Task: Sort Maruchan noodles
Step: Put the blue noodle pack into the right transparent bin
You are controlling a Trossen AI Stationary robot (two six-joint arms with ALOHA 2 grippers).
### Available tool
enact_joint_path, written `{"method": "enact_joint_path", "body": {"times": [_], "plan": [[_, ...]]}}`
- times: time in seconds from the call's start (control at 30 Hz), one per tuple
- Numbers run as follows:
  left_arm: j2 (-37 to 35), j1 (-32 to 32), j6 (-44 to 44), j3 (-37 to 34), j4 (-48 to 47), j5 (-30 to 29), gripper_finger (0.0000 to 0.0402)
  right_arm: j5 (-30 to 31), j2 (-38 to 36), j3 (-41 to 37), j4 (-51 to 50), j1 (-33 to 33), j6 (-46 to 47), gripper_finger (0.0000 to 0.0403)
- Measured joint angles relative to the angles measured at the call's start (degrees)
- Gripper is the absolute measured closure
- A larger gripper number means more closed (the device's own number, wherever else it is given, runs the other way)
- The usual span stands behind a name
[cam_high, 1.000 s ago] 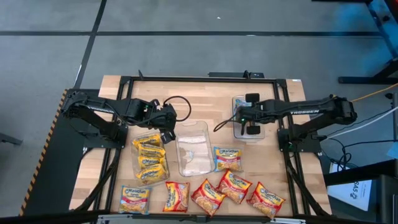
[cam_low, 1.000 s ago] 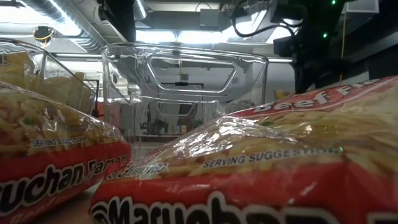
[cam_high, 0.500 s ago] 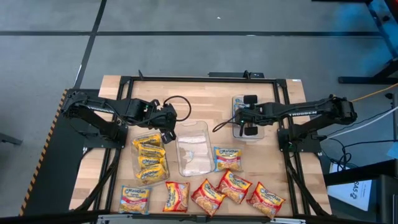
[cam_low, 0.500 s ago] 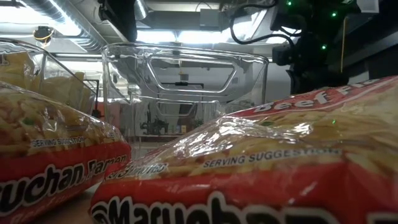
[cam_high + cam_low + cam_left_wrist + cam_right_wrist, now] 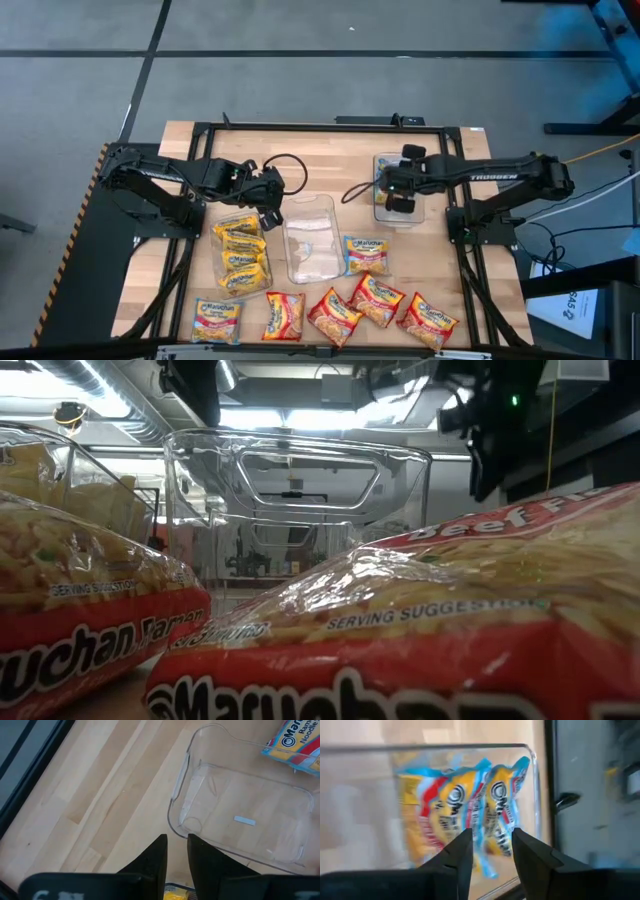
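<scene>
Blue-edged noodle packets (image 5: 470,815) are seen stacked in a clear tray (image 5: 385,160) right under the right hand (image 5: 400,180), whose fingers are spread a bit with nothing pinched. Left hand (image 5: 175,852) is parked by the empty middle tray (image 5: 240,815), fingers nearly pressed together.

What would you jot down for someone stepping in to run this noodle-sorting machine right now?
Left claw: slightly open, empty, above the table between the left tray and the empty middle tray.
Right claw: open, empty, over the right tray.
Done: yellow packets fill the left tray; blue-edged packets sit in the right tray.
Left: a blue-edged packet beside the middle tray, plus a front row of one blue-edged packet and four red-orange packets.
</scene>
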Motion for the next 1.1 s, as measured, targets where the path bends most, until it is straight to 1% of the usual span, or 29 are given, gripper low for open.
{"method": "enact_joint_path", "body": {"times": [0.03, 0.1, 0.2, 0.27, 0.3, 0.33, 0.37, 0.4, 0.43, 0.47, 0.5, 0.6, 0.67, 0.73, 0.87, 1.0, 1.1], "plan": [[0.01, 0.01, -0.02, 0.0, 0.0, 0.0, 0.0333, -3.08, 0.0, 1.77, -1.61, -0.01, 3.03, 0.0268], [0.02, 0.0, -0.04, 0.0, 0.0, 0.0, 0.0333, -12.06, 0.0, 5.17, -3.32, -0.02, 10.05, 0.0267], [0.02, 0.02, -0.05, 0.0, 0.0, 0.0, 0.0333, -30.1, 0.0, 8.74, -2.9, 0.05, 20.76, 0.0267], [0.01, 0.01, -0.07, 0.0, 0.0, 0.0, 0.0333, -42.99, -0.02, 9.45, -0.52, 1.05, 27.48, 0.0267], [0.01, 0.01, -0.07, 0.0, 0.0, 0.0, 0.0333, -48.16, -0.02, 9.46, 1.28, 2.01, 29.63, 0.0267], [0.0, 0.02, -0.07, 0.0, 0.0, 0.0, 0.0333, -51.96, -0.02, 9.46, 3.15, 3.32, 31.01, 0.0267], [0.0, 0.02, -0.07, 0.0, 0.0, -0.02, 0.0333, -54.08, -0.02, 9.46, 4.88, 5.13, 31.61, 0.0267], [0.0, 0.0, -0.07, 0.0, 0.0, -0.02, 0.0333, -54.5, 0.05, 9.46, 6.63, 7.3, 32.02, 0.0267], [0.02, 0.0, -0.08, 0.0, 0.0, 0.0, 0.0333, -53.44, 0.49, 9.46, 8.88, 9.33, 32.54, 0.0267], [0.0, 0.02, -0.09, 0.0, 0.0, -0.02, 0.0333, -50.53, 0.99, 9.46, 11.43, 11.41, 32.67, 0.0267], [0.01, 0.01, -0.09, 0.0, 0.0, -0.02, 0.0333, -46.62, 1.6, 9.45, 13.49, 13.5, 32.69, 0.0267], [0.02, 0.01, -0.11, 0.0, 0.02, -0.02, 0.0333, -31.38, 4.27, 9.46, 17.79, 18.71, 32.59, 0.0267], [0.0, 0.0, -0.17, 0.0, 0.01, -0.05, 0.0333, -24.53, 7.12, 9.46, 17.65, 20.81, 32.64, 0.0267], [0.02, 0.02, -0.07, 0.0, -0.12, 0.0, 0.0333, -22.44, 10.23, 9.42, 16.97, 22.23, 32.82, 0.0267], [0.0, 0.0, -0.05, 0.0, -0.22, 0.03, 0.0333, -22.13, 16.31, 9.42, 15.41, 23.37, 32.91, 0.0267], [0.0, -0.04, -0.09, 0.0, -0.36, 0.5, 0.0333, -18.46, 21.08, 9.4, 12.02, 23.13, 35.8, 0.0267], [0.0, -0.34, -0.03, 0.0, -0.68, 1.2, 0.0333, -19.89, 23.48, 9.4, 11.28, 22.42, 35.99, 0.0267]]}}
